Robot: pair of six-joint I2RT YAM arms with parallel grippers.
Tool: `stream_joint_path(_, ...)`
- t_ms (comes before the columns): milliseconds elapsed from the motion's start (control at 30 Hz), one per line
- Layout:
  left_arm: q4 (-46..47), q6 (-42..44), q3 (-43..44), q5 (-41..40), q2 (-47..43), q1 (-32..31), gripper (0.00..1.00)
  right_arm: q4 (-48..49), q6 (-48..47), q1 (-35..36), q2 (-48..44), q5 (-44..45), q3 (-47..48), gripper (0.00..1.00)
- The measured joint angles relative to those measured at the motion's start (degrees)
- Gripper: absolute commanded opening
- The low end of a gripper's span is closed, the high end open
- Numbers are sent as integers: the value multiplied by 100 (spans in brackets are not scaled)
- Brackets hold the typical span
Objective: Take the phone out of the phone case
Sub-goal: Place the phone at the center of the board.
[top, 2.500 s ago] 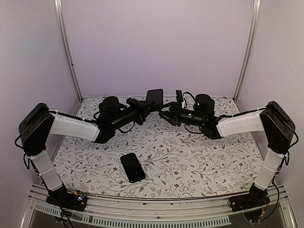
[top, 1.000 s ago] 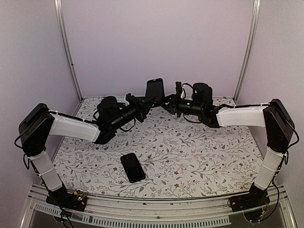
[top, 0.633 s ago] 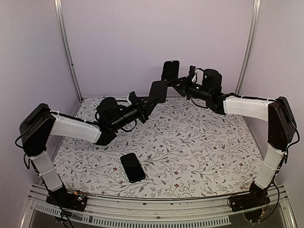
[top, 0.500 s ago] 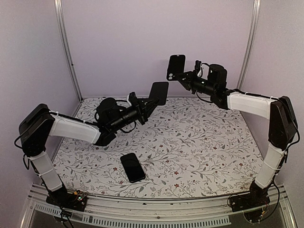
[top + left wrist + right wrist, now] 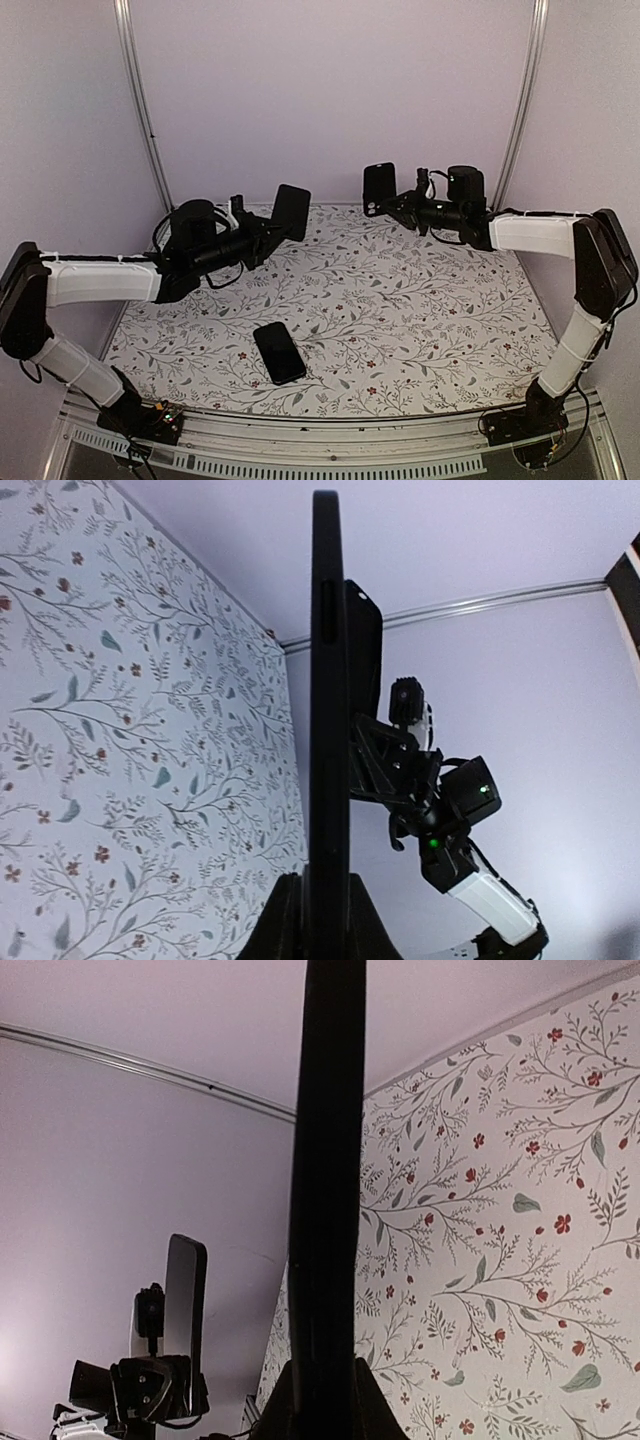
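A: What differs from a moment ago?

B: The two pieces are further apart. Earlier both grippers met on one dark slab at 12 o'clock, over the back of the table (image 5: pixel 430 310). Now, in the top view, the left gripper (image 5: pixel 270 228) has drawn the phone (image 5: pixel 291 212) back to about 11 o'clock. The right gripper (image 5: pixel 394 204), raised high just before, has come down with the phone case (image 5: pixel 379 187) to about 1 o'clock.

A: And the one lying flat?

B: The second phone (image 5: pixel 279 352) lies at 7 o'clock near the front edge, exactly where it was. Neither arm touches it.

A: How do the arms stand?

B: The left arm (image 5: pixel 105 280) is stretched low. Its white link runs nearly level on the 9 o'clock side, and its wrist aims toward 3 o'clock. The right arm (image 5: pixel 530 232) rises upright at the 3 o'clock edge, then its white link runs level, with the wrist aimed toward 9 o'clock.

A: And the grips?

B: Both pairs of jaws are clamped tight, each pinching the lower edge of its piece. The phone stands upright in the air, out of the case, and shows edge-on in the left wrist view. The case also stands upright, off the table and edge-on to the right wrist camera. The phone and the case do not touch.
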Motion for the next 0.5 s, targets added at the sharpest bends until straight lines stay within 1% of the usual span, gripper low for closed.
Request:
stream_joint_path(133,-734,767,-289,-83,-402,337,0,-175,-2,44,-13,-365,-317,0)
stream_joint_path(267,-1263,1366,-809,11,-509,839,0,-415,-31,227,-7,-649,-483,0)
stream_joint_path(400,-1484,1718,-1423,271,-501,1405,0,-459,-114,564,37,-837,-597,0)
stream_joint_path(500,-1403,1836,-1674,632,-365,1757,0,-485,-153,787,168,-938,-686,0)
